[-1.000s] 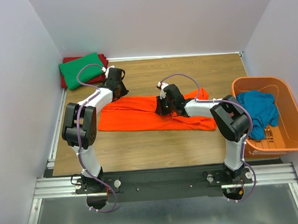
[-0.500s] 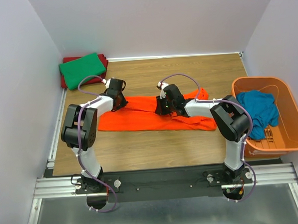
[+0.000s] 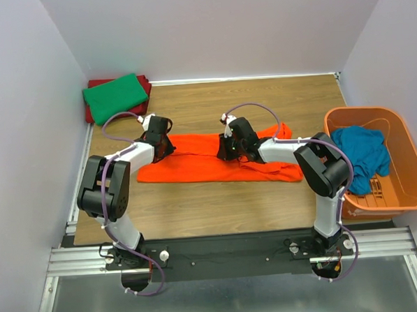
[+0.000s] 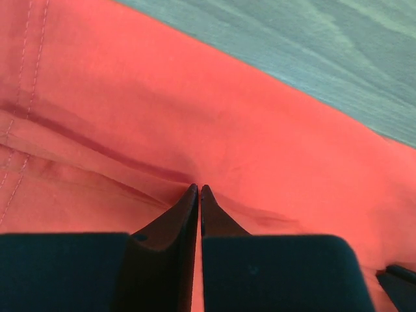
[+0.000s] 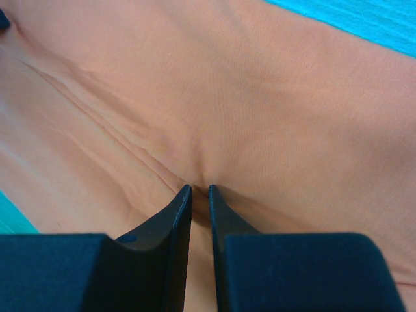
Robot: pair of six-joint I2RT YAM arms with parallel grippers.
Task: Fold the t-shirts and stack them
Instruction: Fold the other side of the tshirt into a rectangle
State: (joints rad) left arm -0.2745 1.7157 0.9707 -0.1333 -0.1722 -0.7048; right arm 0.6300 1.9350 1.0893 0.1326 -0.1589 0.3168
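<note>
We had our left gripper shut and moving over the orange t-shirt, which lay stretched lengthwise across the middle of the table. Our right gripper was clamped on a bunched crease of the same shirt, near its middle. The green t-shirt lay folded on the dark red t-shirt in the far left corner. The teal t-shirt sat crumpled in the basket to our right.

Orange tee lies flat; green tee folded.
</note>
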